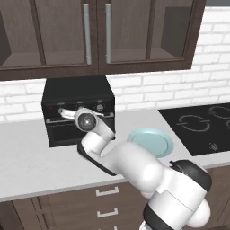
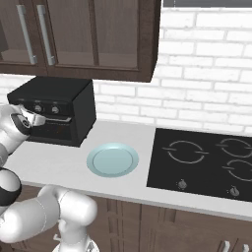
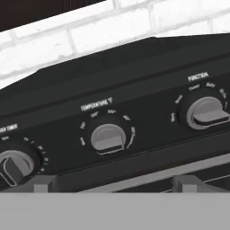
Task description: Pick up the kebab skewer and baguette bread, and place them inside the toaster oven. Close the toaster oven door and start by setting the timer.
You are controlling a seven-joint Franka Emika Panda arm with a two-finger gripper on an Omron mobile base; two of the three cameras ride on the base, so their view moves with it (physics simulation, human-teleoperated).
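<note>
Along the white brick back wall (image 2: 211,88), a pale grey countertop (image 1: 27,161) is seen running the width of the kitchen, with dark brown drawer fronts (image 1: 105,197) below it and dark brown wall cabinets (image 1: 99,31) with two vertical grey bar handles above. One black glass cooktop (image 2: 206,160) is set into the counter at the right, with ring-marked burner zones and two small knobs along its front edge. One round pale blue plate (image 2: 112,160) is noted on the counter between the cooktop and the oven, bare of food. One black boxy toaster oven (image 1: 78,92) stands against the wall under the cabinets; its drop-down toaster oven door (image 2: 56,132) is seen raised flush with the front, the bar handle running across below the control panel. In the hand view three round grey knobs are counted on that panel: a timer knob (image 3: 13,166) at the left, a temperature knob (image 3: 108,138) in the middle and a function knob (image 3: 207,112) at the right. The white arm is extended to the oven front, with the gripper (image 1: 65,113) held close in front of the middle of the panel. Whether its fingers are parted or closed cannot be told.
</note>
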